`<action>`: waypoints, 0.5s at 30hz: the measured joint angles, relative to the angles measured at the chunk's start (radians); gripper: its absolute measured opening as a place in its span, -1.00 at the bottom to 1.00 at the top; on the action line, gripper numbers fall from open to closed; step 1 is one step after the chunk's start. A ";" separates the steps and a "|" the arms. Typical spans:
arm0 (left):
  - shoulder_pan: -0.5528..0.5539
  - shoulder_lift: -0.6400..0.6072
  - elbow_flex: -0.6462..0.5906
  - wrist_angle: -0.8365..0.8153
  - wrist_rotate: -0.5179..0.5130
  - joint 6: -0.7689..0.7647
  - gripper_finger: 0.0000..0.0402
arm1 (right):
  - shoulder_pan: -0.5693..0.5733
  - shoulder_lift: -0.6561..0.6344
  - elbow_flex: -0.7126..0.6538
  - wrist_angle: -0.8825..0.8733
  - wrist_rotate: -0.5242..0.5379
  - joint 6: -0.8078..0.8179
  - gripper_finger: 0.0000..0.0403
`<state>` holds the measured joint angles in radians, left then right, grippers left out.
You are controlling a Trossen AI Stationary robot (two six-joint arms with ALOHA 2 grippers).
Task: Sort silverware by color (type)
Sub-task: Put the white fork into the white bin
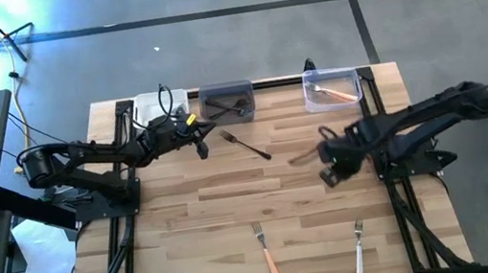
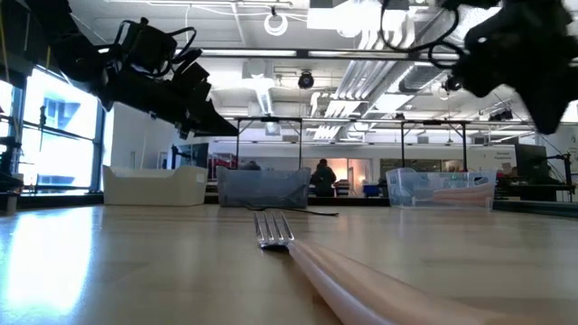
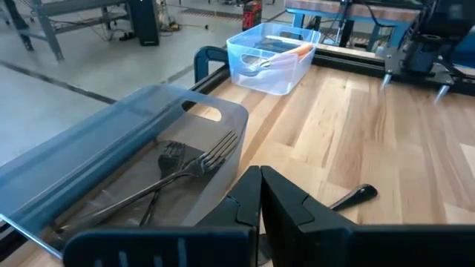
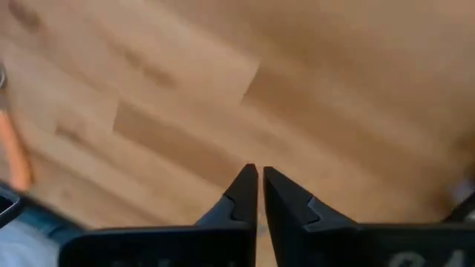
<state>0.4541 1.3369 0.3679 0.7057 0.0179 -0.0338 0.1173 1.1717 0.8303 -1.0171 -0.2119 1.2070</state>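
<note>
My left gripper (image 1: 200, 135) is shut and empty, held above the table beside the grey bin (image 1: 227, 103), which holds black forks (image 3: 178, 167). A black fork (image 1: 245, 144) lies flat on the table just beyond it, its tines nearest my fingers. My right gripper (image 1: 327, 155) is shut and empty, pointing down over bare wood (image 4: 260, 176), with an orange handle (image 4: 15, 156) lying off to one side. An orange-handled fork (image 1: 266, 254) and a white-handled fork (image 1: 359, 247) lie flat near the table's near edge.
Three bins stand along the far edge: a white one (image 1: 162, 105), the grey one, and a clear one (image 1: 331, 88) holding orange-handled forks (image 3: 286, 53). The middle of the table is bare wood. People and benches show in the room beyond (image 2: 321, 176).
</note>
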 joint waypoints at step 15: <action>0.000 0.000 -0.001 -0.004 -0.003 -0.009 -1.00 | 0.626 0.127 0.000 0.273 -0.006 0.994 -0.21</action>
<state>0.4541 1.3369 0.3672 0.7017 0.0147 -0.0425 0.7429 1.2986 0.8303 -0.7437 -0.2176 2.2014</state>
